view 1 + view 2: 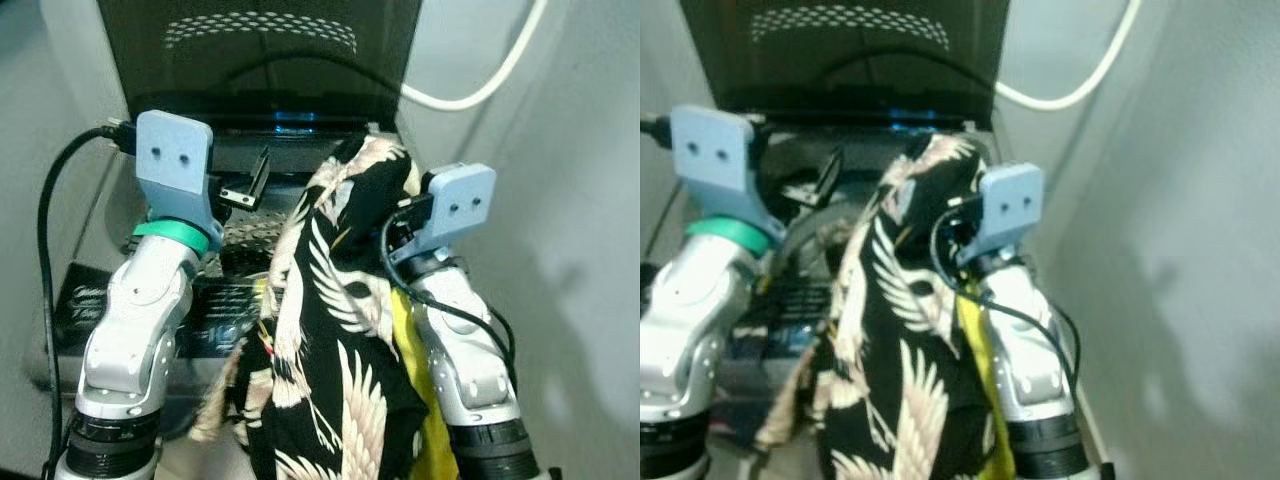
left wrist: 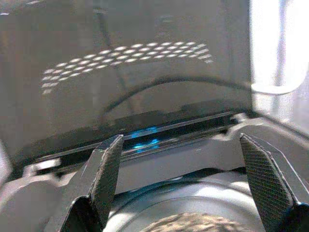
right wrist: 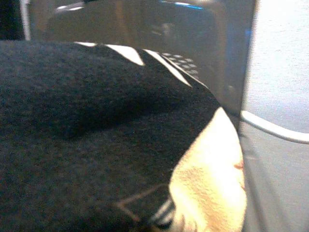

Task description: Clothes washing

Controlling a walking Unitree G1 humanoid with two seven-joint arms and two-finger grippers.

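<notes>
Washing machine [image 1: 100, 240]: a top-loader with its dark lid [image 1: 260, 60] standing raised at the back edge; a blue light glows along the rear panel.
Drum [image 2: 193, 208]: open below the lid, its pale rim showing in the left wrist view with something speckled lying inside (too blurred to name).
Garment [image 1: 340, 330]: black cloth printed with cream crane-like birds, hanging in a long drape from the right gripper down over the machine's front edge; its top bunch sits level with the rear right corner of the opening.
Yellow cloth [image 1: 415, 370]: a strip hanging along the right arm, touching the printed garment.
Right gripper [image 1: 962, 215]: raised by the right edge of the opening; the fingers are buried in the cloth, which covers the wrist camera, so their set cannot be told.
Left gripper [image 2: 188, 179]: held over the left part of the opening, fingers spread apart with nothing between them, apart from the garment.
White hose [image 1: 490, 75]: curving across the wall behind the lid's right corner.
</notes>
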